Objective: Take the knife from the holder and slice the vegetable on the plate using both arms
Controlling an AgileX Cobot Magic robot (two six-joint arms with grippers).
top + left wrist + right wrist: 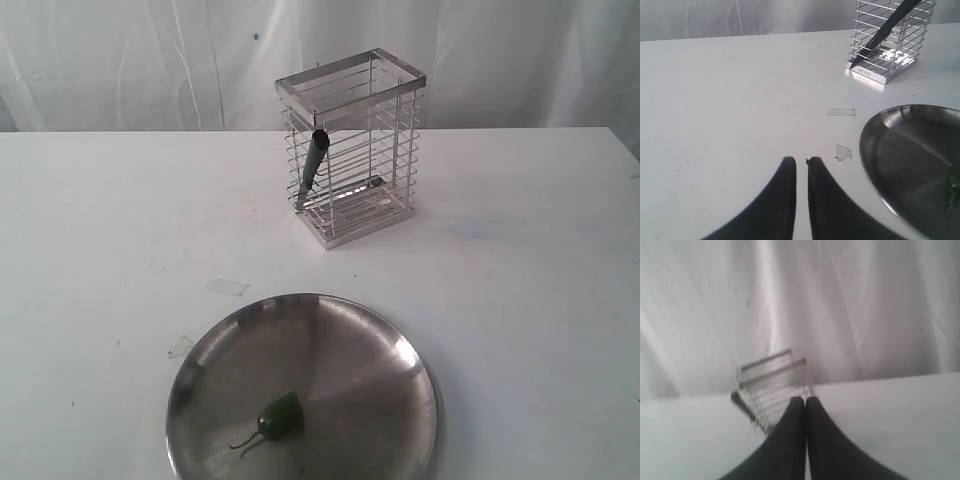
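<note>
The dark-fingered left gripper (801, 160) is seen slightly ajar above the white table (520, 300). Only a thin slit is shown between its jaws, and nothing is held in it.

The small dark-green chili pepper (281, 414) with a thin curled stem is found whole and uncut on the large round stainless-steel plate (370, 380), in the lower part as the exterior view shows it. Being smooth and rounded on shiny metal, it would probably be rolled or skidded aside if pressed off-centre.

Well apart from the plate, the slim dark knife (313, 162) is leaned handle-up inside the tall chrome wire basket (398, 86), with its point down at the base. The blade could be snagged on the horizontal bars if drawn out at a slant, and the basket, judged light, could then be tipped or dragged.

The right gripper (806, 399) is pressed fully closed and empty. Either gripper would have to be opened wider before the handle could be taken.
</note>
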